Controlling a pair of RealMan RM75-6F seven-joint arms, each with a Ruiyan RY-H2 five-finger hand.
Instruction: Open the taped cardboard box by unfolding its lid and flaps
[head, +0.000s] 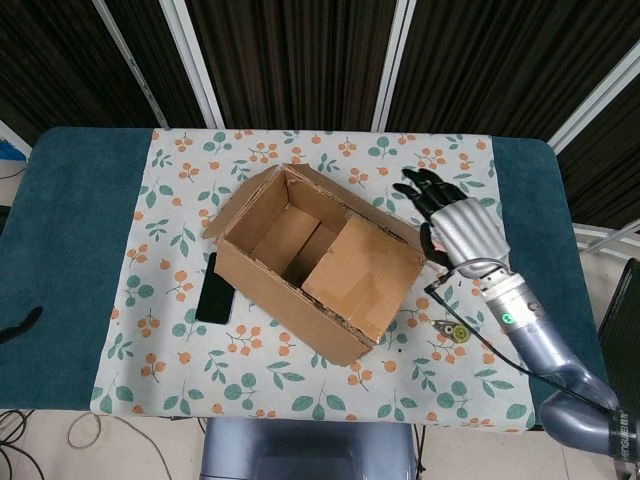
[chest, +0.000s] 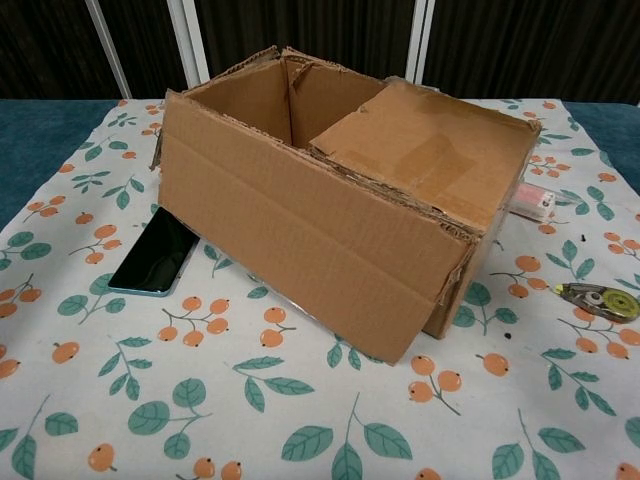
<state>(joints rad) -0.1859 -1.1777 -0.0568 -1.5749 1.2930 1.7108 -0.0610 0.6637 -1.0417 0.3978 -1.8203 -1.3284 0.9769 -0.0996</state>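
1. Cardboard is what the task turns on: the box (head: 318, 262) is set at an angle in the middle of the flowered cloth (head: 180, 190) that covers the desk (head: 70, 230), where it can be reached from both sides.
2. One half of the box top is seen already open, so the inside is exposed; the other half is covered by a flap (head: 362, 272) folded flat over it, with a strip of tape (chest: 425, 155) across it.
3. The right hand (head: 455, 222) is held just beside the far right corner of the box, fingers spread and nothing gripped. It is judged to be placed there so that the closed flap can be caught from its outer edge and lifted.
4. The left hand is not shown in either view, except for its thumb at the left edge of the head view.
5. A phone (head: 212, 291) lies against the left side of the box, a small pink thing (chest: 535, 201) and a tape roller (chest: 598, 300) to its right; all are judged clear of the flap's swing.
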